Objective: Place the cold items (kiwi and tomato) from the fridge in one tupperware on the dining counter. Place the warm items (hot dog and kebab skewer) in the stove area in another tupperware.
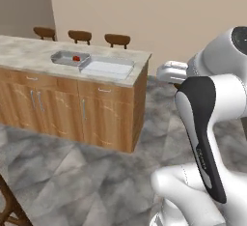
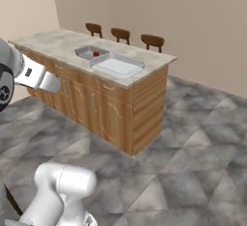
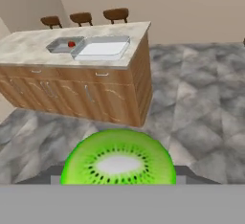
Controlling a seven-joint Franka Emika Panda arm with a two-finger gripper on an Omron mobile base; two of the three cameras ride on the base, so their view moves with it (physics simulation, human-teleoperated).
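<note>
While both base views look across the grey stone floor (image 2: 193, 138) toward the dining counter (image 1: 29, 51), the hand view adds the kiwi (image 3: 118, 158), a cut half with its bright green face and pale core turned to the camera, sitting right at the bottom between the 2 dark fingertips (their tips are mostly hidden behind the fruit). The gripper (image 3: 118, 175) has its jaws closed on the kiwi at a fairly wide spread, one finger at each side of it. In the base views the hand itself is hard to make out, and the white arm (image 1: 212, 123) takes up the near side of the left one.

On the counter stand 2 tupperware containers, touching or just beside each other near the counter's end. The smaller grey tupperware (image 1: 65, 57) holds the tomato (image 1: 76, 58), a small red shape against its wall. The larger clear tupperware (image 1: 108, 68) sits closer to the counter's end, its rim near the front edge.

Behind the counter 3 brown stools (image 2: 120, 34) line the wall side. Well apart from the held kiwi, the counter's wooden cabinet front (image 3: 72, 94) faces the robot, with bare floor between the 2 and more open floor past the counter's end.
</note>
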